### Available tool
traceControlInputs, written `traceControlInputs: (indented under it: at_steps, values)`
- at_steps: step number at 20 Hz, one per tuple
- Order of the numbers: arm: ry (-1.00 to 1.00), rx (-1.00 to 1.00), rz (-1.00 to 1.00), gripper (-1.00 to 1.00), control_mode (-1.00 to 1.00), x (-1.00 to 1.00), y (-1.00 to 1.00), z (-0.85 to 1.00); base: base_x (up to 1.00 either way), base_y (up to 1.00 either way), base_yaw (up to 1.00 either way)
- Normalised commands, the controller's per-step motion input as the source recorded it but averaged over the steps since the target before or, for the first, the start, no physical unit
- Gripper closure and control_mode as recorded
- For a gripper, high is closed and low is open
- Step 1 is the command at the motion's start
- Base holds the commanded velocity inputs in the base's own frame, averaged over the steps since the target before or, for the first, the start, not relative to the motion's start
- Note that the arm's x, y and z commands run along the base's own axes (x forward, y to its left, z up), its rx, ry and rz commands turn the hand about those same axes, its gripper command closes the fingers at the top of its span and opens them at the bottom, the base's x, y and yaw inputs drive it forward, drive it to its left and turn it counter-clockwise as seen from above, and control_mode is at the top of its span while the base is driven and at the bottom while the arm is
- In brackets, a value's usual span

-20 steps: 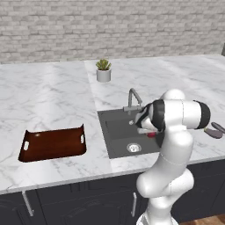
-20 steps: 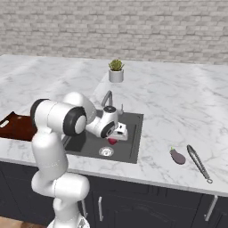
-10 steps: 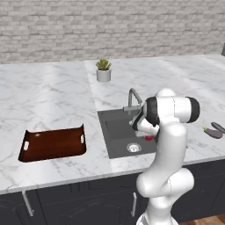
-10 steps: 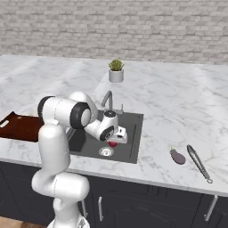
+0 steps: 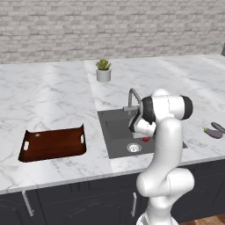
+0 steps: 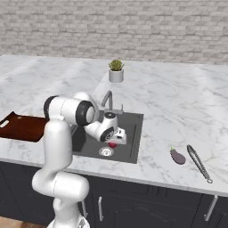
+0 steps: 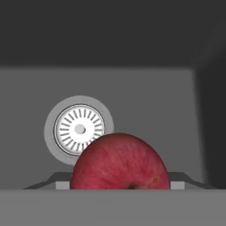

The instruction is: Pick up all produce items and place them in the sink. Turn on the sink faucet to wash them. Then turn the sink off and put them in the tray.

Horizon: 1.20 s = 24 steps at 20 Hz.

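Just apple (image 7: 120,162) between claw (image 7: 119,185) tips

my two base cameras sit behind my arm, high up, looking forward and down across the counter (image 5: 52,92) toward the brick wall (image 5: 110,26). the left one has my arm at its lower right, the right one at its lower left. both take in the sink (image 5: 115,127), the faucet (image 5: 132,99) and the potted plant (image 5: 103,70). my hand camera sits close inside the sink, facing its floor and the drain (image 7: 79,129).
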Motion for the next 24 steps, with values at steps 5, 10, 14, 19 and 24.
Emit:
traceControlInputs:
  at_steps: [5,10,14,19,24]
  values:
    - [0.0,0.0,0.0,1.0,-1.0,0.36,0.07,-0.24,0.0,0.0,0.0]
    - [0.0,0.0,0.0,1.0,-1.0,0.38,0.0,-0.27,0.0,0.0,0.0]
    - [0.0,0.0,0.0,1.0,-1.0,0.38,0.0,-0.34,0.0,0.0,0.0]
    - [0.0,0.0,0.0,1.0,-1.0,0.32,0.0,-0.31,0.0,0.0,0.0]
    - [0.02,0.0,0.0,1.0,-1.0,0.27,0.0,-0.26,0.0,0.0,0.0]
